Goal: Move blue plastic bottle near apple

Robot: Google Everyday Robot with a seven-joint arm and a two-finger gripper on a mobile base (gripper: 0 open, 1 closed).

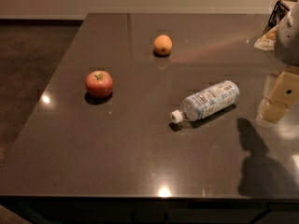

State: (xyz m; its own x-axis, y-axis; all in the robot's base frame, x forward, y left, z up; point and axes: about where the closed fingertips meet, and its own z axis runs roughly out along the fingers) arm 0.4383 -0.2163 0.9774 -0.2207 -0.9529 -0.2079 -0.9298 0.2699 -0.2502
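The blue plastic bottle (210,101) lies on its side right of the middle of the dark table (117,153), with its white cap (176,116) pointing to the front left. The red apple (99,83) stands upright on the left part of the table, well apart from the bottle. My gripper (279,99) hangs at the right edge of the view, just right of the bottle's base and well above the tabletop. It holds nothing that I can see.
A small orange fruit (163,45) sits at the back, behind and between the apple and the bottle. A black wire rack with pale packets (275,24) stands at the back right corner. The table's left edge drops to dark floor (28,78).
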